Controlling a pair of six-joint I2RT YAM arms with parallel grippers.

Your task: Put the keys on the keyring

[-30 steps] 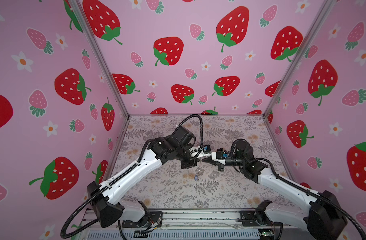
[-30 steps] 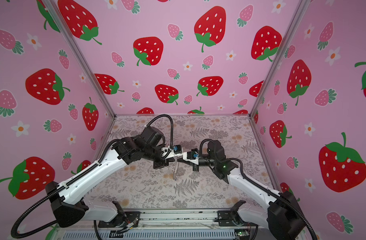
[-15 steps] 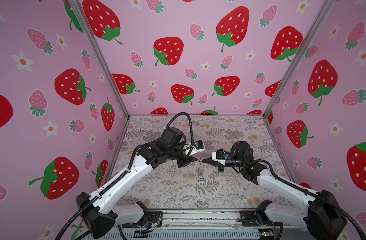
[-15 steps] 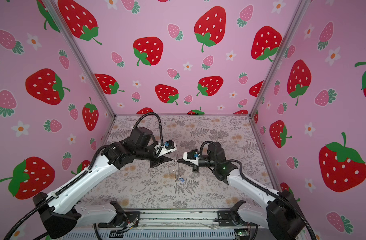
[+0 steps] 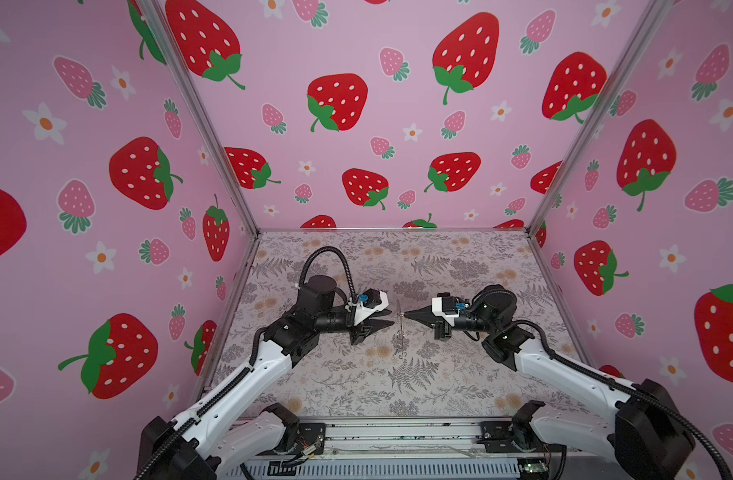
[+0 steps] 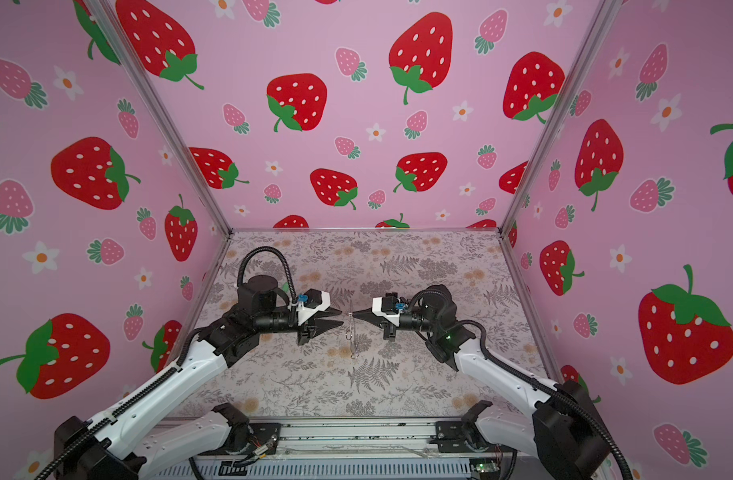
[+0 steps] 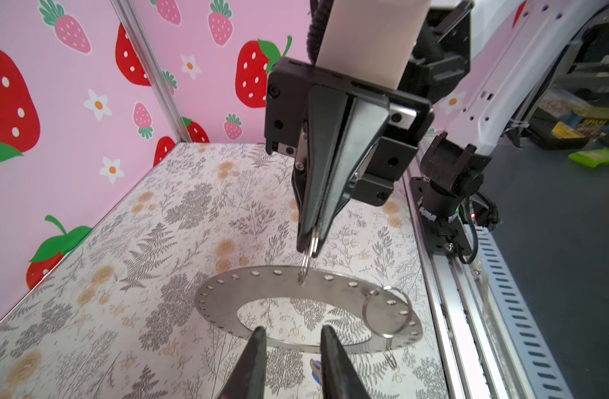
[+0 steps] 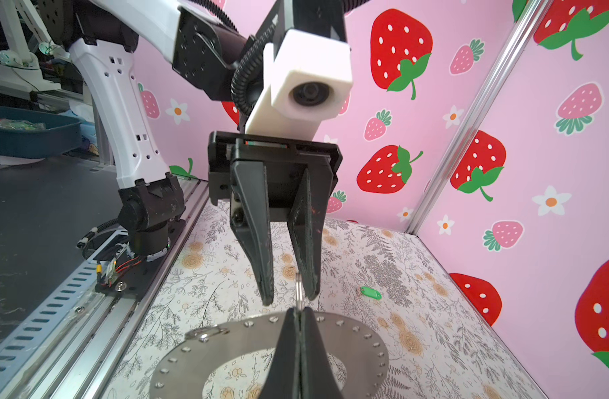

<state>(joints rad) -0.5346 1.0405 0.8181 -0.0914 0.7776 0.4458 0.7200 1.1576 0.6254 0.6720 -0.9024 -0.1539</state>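
Keyring (image 7: pixel 220 300) is your landmark: the flat grey disc with the wide round hole hangs from a small split ring (image 7: pixel 308 257) threaded through one of the holes along its rim. In both top views the keyring (image 5: pixel 399 328) shows edge-on as a thin upright line. Its lower edge hangs well clear of the table (image 5: pixel 439 374). Your right gripper (image 7: pixel 310 243) sits at the keyring's upper edge, its jaws pressed fully together on that split ring, so the disc hangs from it. Your left gripper (image 7: pixel 292 328) faces the keyring from the opposite side, just short of it. Its fingers are parted partway and grip nothing, and the split ring sits just off their tips. A larger wire loop (image 7: pixel 364 311) is also threaded on the keyring, lying against its face. The green key (image 8: pixel 371 293) lies flat on the table, apart from the keyring and on your left gripper's side of it. The blue key (image 7: pixel 315 368) peeks out just past the keyring's lower rim; you cannot tell whether it hangs from the disc or rests on the table. Well away from the keyring, beyond the rail, a dark teal bin (image 8: pixel 33 138) holds pale and green clutter too blurred to name.
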